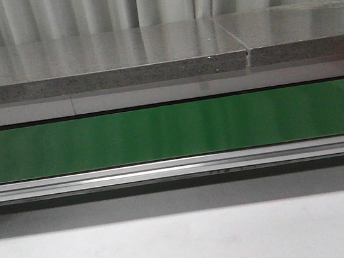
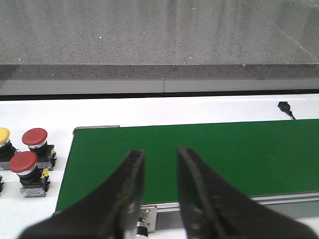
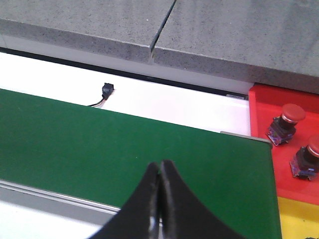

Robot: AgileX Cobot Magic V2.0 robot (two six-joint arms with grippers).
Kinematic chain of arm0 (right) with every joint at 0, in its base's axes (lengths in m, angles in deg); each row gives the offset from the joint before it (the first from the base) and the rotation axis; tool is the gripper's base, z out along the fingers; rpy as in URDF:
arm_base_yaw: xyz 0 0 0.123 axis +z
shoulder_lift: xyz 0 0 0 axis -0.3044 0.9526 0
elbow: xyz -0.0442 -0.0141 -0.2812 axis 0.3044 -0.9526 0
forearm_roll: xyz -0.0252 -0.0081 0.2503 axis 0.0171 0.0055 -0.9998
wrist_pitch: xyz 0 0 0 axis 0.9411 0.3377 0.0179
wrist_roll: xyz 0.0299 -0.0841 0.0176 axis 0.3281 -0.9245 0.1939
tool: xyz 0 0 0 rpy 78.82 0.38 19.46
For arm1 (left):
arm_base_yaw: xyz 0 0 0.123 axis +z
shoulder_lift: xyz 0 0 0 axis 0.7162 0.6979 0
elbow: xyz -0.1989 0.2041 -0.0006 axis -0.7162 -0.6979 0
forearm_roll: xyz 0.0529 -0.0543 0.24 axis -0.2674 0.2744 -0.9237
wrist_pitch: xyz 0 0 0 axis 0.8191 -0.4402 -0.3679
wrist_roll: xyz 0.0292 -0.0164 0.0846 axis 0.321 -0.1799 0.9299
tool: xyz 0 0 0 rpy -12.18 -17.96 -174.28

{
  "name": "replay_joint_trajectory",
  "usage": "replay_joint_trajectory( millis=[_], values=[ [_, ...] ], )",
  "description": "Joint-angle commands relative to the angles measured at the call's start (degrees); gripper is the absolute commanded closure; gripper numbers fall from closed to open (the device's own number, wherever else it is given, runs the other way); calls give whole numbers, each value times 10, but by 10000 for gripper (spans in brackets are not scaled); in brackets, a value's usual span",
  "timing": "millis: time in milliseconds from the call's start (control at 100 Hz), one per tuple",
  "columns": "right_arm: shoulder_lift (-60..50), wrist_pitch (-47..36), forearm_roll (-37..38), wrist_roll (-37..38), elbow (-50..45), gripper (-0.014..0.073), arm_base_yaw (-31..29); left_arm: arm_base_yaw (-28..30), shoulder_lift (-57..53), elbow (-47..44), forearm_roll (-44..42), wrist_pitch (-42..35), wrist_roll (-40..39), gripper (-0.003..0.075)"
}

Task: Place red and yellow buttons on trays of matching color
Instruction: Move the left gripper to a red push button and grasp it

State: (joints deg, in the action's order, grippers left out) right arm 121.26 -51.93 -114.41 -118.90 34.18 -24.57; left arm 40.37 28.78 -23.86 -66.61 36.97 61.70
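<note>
Front view: we see only the bare green belt [image 1: 172, 131] at mid-frame.

Left wrist view: our left hand [image 2: 158, 164] is open, empty; two red buttons [image 2: 35, 136] and one yellow button [image 2: 3, 134] stand at left edge.

Right wrist view: our right hand [image 3: 159, 172] is closed, empty; the red tray [image 3: 261, 107] at right holds two buttons. A misplaced yellow button is the likely error.

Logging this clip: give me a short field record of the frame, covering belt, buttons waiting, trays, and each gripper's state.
belt: green conveyor belt, nothing on it
buttons waiting: two red buttons and one yellow button on the white surface beside the belt end
red tray: holds two red buttons
yellow tray: edge of a button visible
left gripper: open, holding nothing
right gripper: shut, holding nothing
</note>
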Motion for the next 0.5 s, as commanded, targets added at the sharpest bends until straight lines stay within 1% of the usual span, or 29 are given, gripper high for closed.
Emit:
replay_joint_trajectory(
  millis=[0,30,80,100,150,190,330,380,490],
  values=[
    [-1,-36,-14,-6,14,661,-1,-4,4,16,4,-43,-1,300],
    [-1,-36,-14,-6,14,661,-1,-4,4,16,4,-43,-1,220],
    [-1,-36,-14,-6,14,661,-1,-4,4,16,4,-43,-1,130],
    [-1,-36,-14,-6,14,661,-1,-4,4,16,4,-43,-1,101],
    [-1,-36,-14,-6,14,661,-1,-3,4,16,2,-43,-1,56],
    [-1,-36,-14,-6,14,661,-1,-3,4,16,-3,-43,-1,46],
    [-1,-36,-14,-6,14,661,-1,-2,6,23,-20,-49,-7,48],
    [-1,-36,-14,-6,14,661,-1,1,12,32,-44,-50,-46,49],
    [-1,-36,-14,-6,14,661,-1,25,39,64,-150,-43,-188,49]
  ],
)
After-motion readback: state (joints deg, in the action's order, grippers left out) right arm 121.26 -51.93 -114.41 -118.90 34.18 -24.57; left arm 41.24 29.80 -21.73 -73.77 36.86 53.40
